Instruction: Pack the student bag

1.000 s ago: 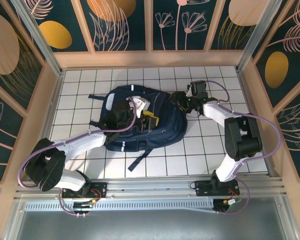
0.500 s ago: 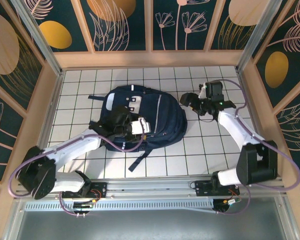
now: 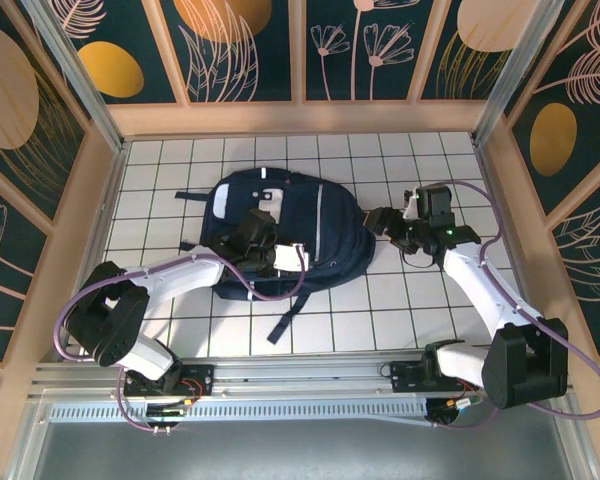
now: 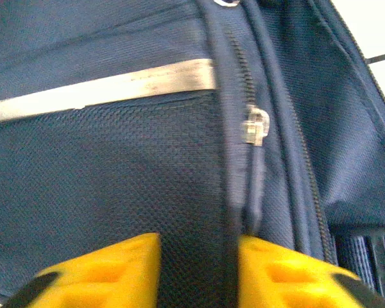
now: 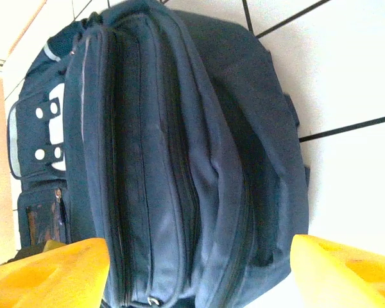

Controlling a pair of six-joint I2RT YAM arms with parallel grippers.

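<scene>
Backpack (image 3: 325, 215) lies flat mid-table, front pockets up.
My left gripper (image 4: 197, 250) straddles a fabric fold beside the zipper (image 4: 255, 125) on its near half; can't tell if it's clamped. Right gripper (image 5: 200, 249) gapes empty by its right edge.

Student bag (image 3: 300, 225) lies flat on the tiled table (image 3: 400, 300), between my two arms; my left gripper (image 4: 196, 273) sits down on its upper face, fabric and a zip line running between the fingers; zip pull (image 4: 256, 125) just ahead and right of those tips; trim strip (image 4: 102, 86) crosses farther ahead, to the left; my right gripper (image 5: 199, 269) just beside the bag's right side, bag straight ahead of it.
</scene>
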